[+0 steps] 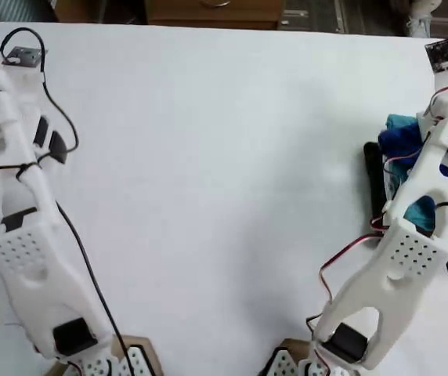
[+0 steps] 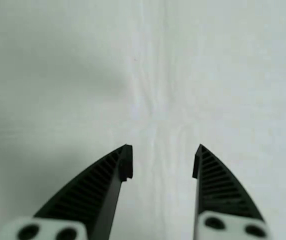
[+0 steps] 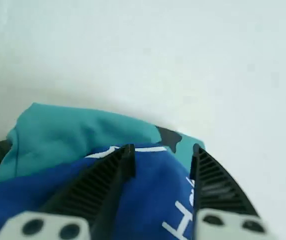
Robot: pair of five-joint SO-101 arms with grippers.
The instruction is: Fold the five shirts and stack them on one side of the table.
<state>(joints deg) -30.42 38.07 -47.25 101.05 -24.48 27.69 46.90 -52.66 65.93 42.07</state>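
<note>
At the table's right side, we see the right gripper spread wide above the blue shirt, the left gripper equally wide.

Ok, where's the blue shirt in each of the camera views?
High view: the blue shirt is at the right edge, in the pile under the right arm.
Right wrist view: the blue shirt lies close up, beneath the right gripper.
Left wrist view: the left gripper over the white table.
Shared landmark: the teal shirt peeking out beside the blue one.
</note>
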